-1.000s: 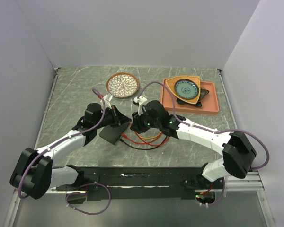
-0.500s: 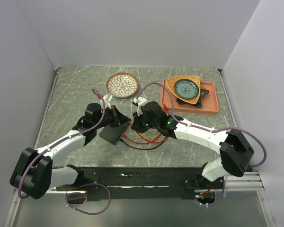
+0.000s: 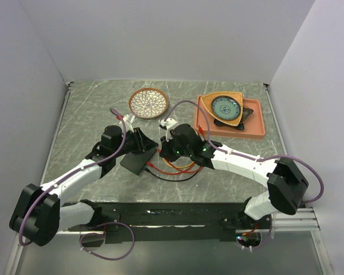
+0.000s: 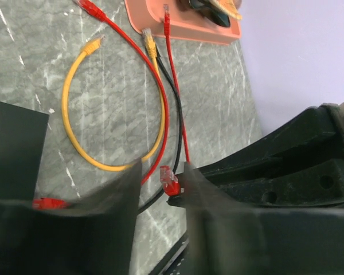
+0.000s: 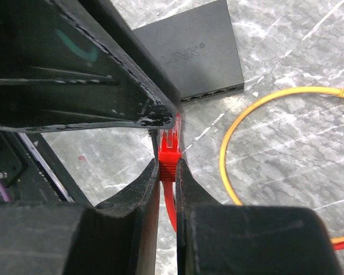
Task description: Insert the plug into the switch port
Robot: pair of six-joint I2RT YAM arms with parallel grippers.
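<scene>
Right fingers (image 5: 135,197) on plug (image 5: 169,150), "LINK"-marked switch (image 5: 189,48)

Setting: a robotics laboratory test cell.

Indicators:
- Plain pale walls (image 3: 172,40) enclose the marble-pattern worktop (image 3: 86,114) on three sides.
- A left arm (image 3: 74,175) and a right arm (image 3: 241,163) are mounted on a black rail (image 3: 178,215) at the worktop's near edge.
- Loose patch cables (image 3: 178,169) and a switch (image 3: 139,161) lie at the worktop's centre.
- A patterned dish (image 3: 148,103) sits near its far edge.
</scene>
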